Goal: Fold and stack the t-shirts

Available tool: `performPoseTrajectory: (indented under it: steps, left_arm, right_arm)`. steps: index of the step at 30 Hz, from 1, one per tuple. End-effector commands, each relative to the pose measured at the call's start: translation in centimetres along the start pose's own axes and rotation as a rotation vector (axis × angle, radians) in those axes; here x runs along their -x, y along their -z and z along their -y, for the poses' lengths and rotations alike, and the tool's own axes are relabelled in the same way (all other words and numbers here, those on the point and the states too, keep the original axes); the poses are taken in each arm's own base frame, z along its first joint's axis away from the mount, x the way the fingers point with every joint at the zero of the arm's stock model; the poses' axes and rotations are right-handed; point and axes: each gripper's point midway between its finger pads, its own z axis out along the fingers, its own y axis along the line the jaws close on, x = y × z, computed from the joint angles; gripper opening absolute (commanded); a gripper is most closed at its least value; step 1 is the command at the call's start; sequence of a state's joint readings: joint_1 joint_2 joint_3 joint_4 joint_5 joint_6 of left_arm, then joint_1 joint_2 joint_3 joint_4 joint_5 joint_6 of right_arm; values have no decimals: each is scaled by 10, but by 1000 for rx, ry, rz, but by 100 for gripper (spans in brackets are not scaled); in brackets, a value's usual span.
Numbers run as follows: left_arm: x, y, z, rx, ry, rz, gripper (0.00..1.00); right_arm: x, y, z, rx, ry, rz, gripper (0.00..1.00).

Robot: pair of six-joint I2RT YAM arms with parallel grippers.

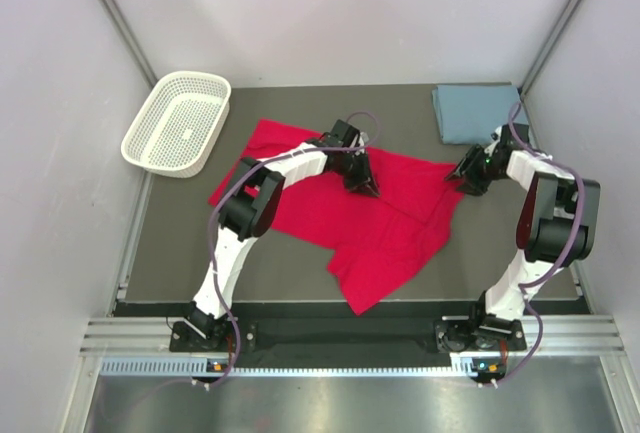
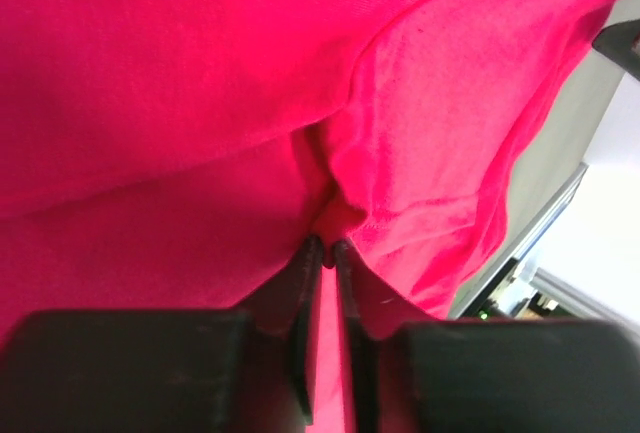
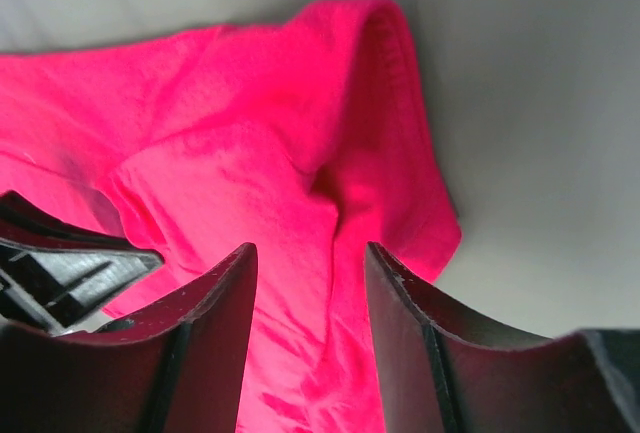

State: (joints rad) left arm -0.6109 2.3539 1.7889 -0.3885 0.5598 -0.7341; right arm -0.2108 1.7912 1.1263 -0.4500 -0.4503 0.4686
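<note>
From above, we see the blue shirt (image 1: 475, 113) folded at the far right corner and the red shirt (image 1: 340, 223) spread unfolded at centre. Left wrist: our left gripper (image 2: 325, 250) pinches a red fold. Right wrist: our right gripper (image 3: 308, 250) gapes over its sleeve (image 3: 400, 103). Folding and stacking remain.

The right arm (image 1: 535, 193) hides the blue shirt's (image 1: 468, 111) near corner from us; the red shirt (image 2: 180, 73) overruns our left wrist view.

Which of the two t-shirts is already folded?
The blue-grey t-shirt at the far right corner: a neat folded rectangle. The red t-shirt lies spread and rumpled mid-table.
</note>
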Motion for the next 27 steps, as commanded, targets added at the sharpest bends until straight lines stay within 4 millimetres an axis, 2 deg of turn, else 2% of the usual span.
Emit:
performPoseTrajectory:
  steps: [1,3,6,10,15,27]
  left_arm:
    - [8,2,16,-33,-46,19,10]
    - [8,6,21,-42,-56,22,0]
    - [8,12,26,-49,-73,25,0]
    - [5,20,34,-66,-80,19,0]
    - [2,27,43,-89,-95,11,0]
    - [-6,49,55,-110,-120,-11,0]
  right_arm:
    - [30,6,-12,50,16,84,47]
    - [37,8,-8,61,-15,101,45]
    - [44,9,-6,82,-32,117,45]
    - [49,3,-8,121,-60,122,49]
    - [48,-9,-11,177,-101,116,52]
    - [50,-23,17,101,-126,109,54]
